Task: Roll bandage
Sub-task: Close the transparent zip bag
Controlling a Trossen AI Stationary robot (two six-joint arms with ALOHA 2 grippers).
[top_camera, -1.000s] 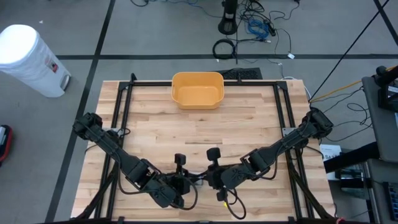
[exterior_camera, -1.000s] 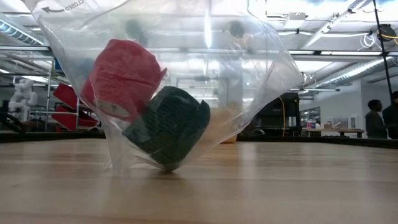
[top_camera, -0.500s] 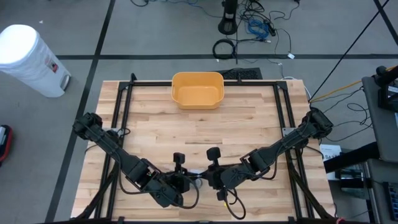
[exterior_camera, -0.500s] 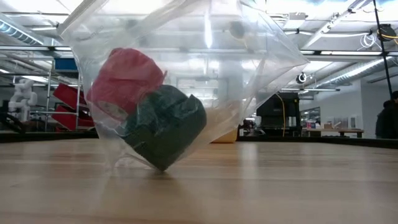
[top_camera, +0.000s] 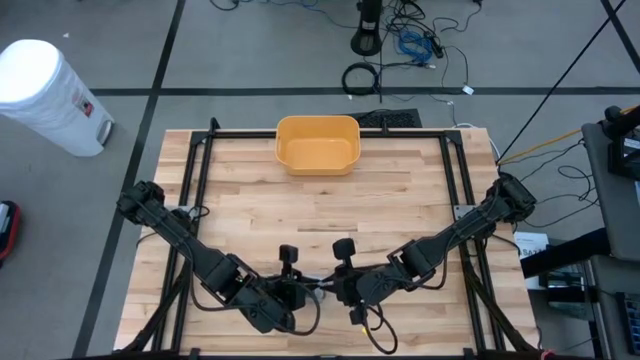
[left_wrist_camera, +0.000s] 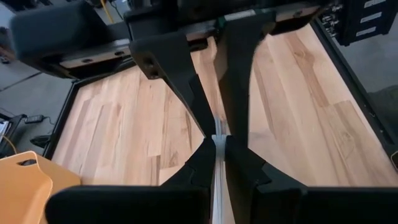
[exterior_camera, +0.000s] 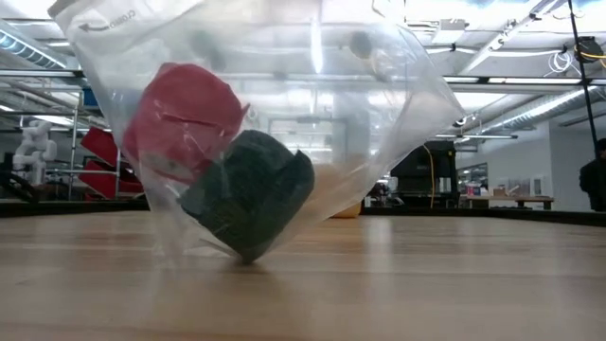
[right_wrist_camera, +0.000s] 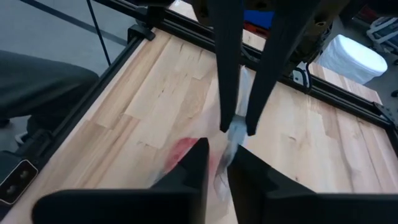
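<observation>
A wooden desk (top_camera: 330,215) is carrying a clear bag (exterior_camera: 256,123) near its front edge. Left tool (left_wrist_camera: 214,138) is pinching the bag's top; right tool (right_wrist_camera: 233,134) appears barely parted there. Inside, red roll (exterior_camera: 180,118) and dark green roll (exterior_camera: 251,194) are looking soft, light; the film is slippery.

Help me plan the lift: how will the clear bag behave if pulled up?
Probably floppy: the bag creases and sags around the red roll and green roll. Likely bottom-heavy, since both sit low near the table; they may shift and swing.
</observation>
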